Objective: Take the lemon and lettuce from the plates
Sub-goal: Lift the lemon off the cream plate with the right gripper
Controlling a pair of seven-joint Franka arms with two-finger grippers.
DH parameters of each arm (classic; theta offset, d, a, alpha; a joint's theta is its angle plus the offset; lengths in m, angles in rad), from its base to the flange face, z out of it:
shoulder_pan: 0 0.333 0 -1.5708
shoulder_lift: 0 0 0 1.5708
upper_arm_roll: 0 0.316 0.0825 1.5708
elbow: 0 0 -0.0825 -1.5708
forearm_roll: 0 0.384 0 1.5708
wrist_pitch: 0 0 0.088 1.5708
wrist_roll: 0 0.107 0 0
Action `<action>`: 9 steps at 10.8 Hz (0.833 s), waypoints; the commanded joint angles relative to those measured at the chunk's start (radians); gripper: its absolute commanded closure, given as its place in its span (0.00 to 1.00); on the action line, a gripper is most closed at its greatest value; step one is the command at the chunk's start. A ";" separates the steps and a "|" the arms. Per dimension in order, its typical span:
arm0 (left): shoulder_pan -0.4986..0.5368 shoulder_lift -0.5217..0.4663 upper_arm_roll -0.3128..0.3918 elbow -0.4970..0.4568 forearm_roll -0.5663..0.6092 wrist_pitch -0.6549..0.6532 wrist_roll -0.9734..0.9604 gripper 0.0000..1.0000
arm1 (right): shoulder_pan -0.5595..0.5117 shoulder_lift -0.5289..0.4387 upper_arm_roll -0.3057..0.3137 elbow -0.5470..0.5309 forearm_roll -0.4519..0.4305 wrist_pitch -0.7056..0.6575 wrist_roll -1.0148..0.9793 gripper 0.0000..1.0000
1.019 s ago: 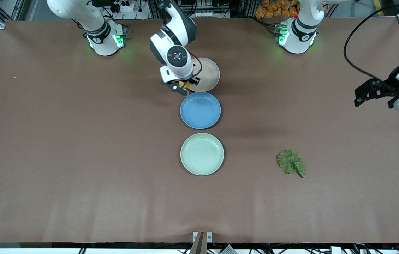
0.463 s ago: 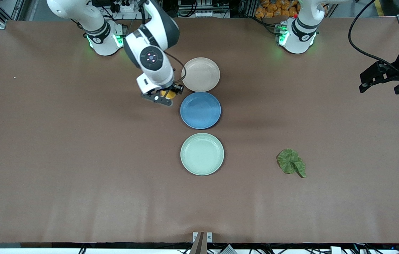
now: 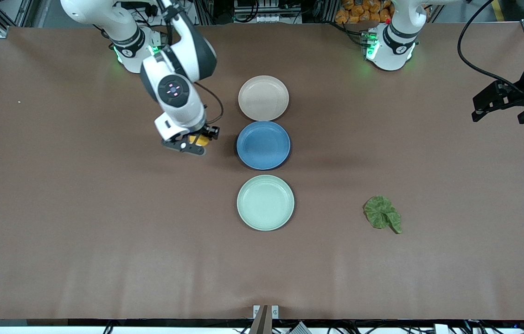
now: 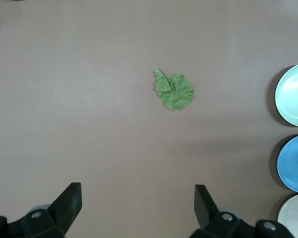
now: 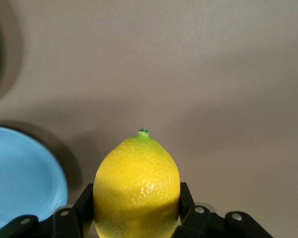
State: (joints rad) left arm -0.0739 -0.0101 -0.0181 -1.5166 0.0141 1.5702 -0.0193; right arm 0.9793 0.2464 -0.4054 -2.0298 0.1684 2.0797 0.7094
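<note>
We judge the lemon step to be in hand. Our right tool [image 3: 195,142] grips the small oval bright yellow lemon [image 5: 137,188] across its middle, up in the air over bare brown surface [image 3: 81,208] beside the round blue plate [image 3: 263,145], toward the right arm's end. The round beige plate [image 3: 263,98], touching the blue plate's rim on the side nearer the robot bases, lies empty, and so does the round pale mint green plate [image 3: 265,202], just beside the blue plate on the side nearer the front camera. The dark green wrinkly lettuce leaf [image 3: 382,213] lies flat on the surface, well apart from the blue plate toward the left arm's end and nearer the front camera, so that half looks done to us.

Next we would lower the lemon onto open surface away from the blue plate and release it gently, since we expect so round a fruit to roll.

Our left tool [image 4: 137,208] waits high over the left arm's end of the surface, its fingers spread wide and empty.

The surface is a plain brown mat. Along its edge by the robot bases we see metal framing, cables and some orange packets [image 3: 359,11].
</note>
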 commanded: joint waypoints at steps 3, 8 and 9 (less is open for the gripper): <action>0.014 -0.007 -0.010 -0.010 0.000 -0.012 0.009 0.00 | -0.125 -0.039 0.000 -0.114 -0.021 0.117 -0.284 1.00; 0.014 -0.001 -0.022 -0.004 0.001 -0.012 0.001 0.00 | -0.362 -0.004 0.002 -0.132 -0.023 0.224 -0.695 1.00; 0.014 0.001 -0.022 -0.004 0.001 -0.012 0.001 0.00 | -0.416 0.016 0.002 -0.129 -0.023 0.259 -0.794 1.00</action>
State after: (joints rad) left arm -0.0710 -0.0074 -0.0302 -1.5252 0.0141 1.5697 -0.0193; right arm 0.6560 0.2479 -0.4152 -2.1446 0.1615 2.2743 0.0775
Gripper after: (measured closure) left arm 0.000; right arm 0.304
